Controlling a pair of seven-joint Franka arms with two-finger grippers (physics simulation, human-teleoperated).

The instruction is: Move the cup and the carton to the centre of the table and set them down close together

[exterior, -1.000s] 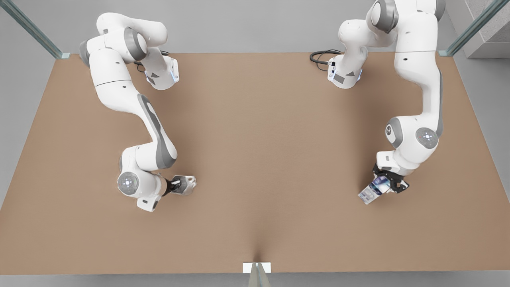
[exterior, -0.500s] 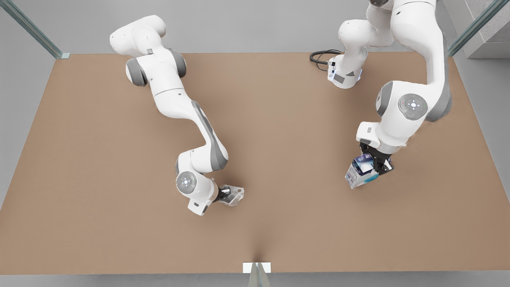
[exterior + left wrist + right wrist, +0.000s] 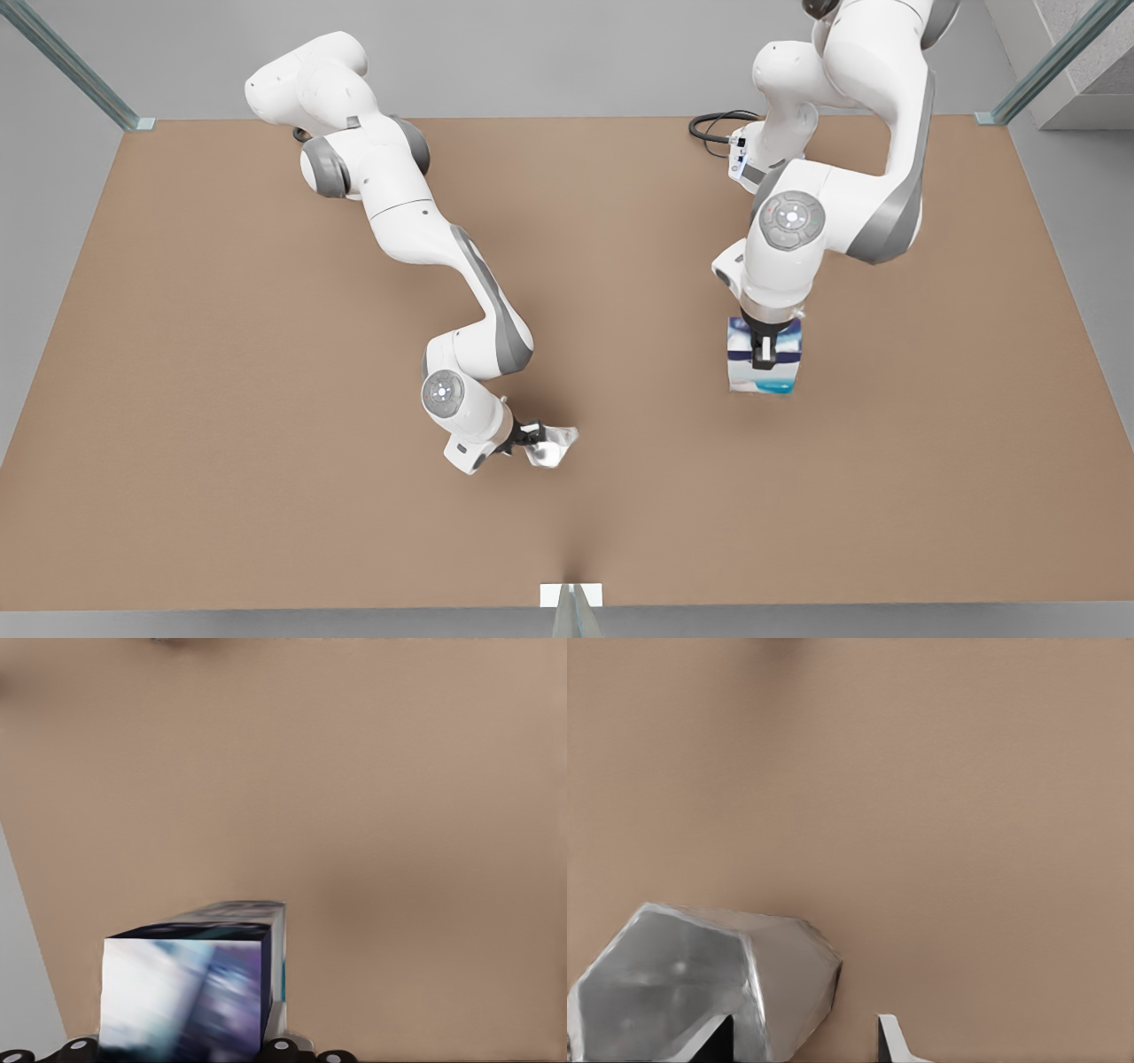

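One cup [image 3: 549, 446] beside open right gripper [image 3: 534, 438] near table [image 3: 221, 354] centre; one carton [image 3: 764, 365] clamped by left gripper [image 3: 764, 353], well apart on front view's right.

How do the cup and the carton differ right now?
The faceted silver metal cup is smaller than the rectangular white-and-blue printed carton. The cup sits at the right hand, on the front view's left; the carton is gripped by the left hand, on the front view's right. The cup is plain and shiny, the carton printed. Only the carton is held over the light-brown table, the two still apart.
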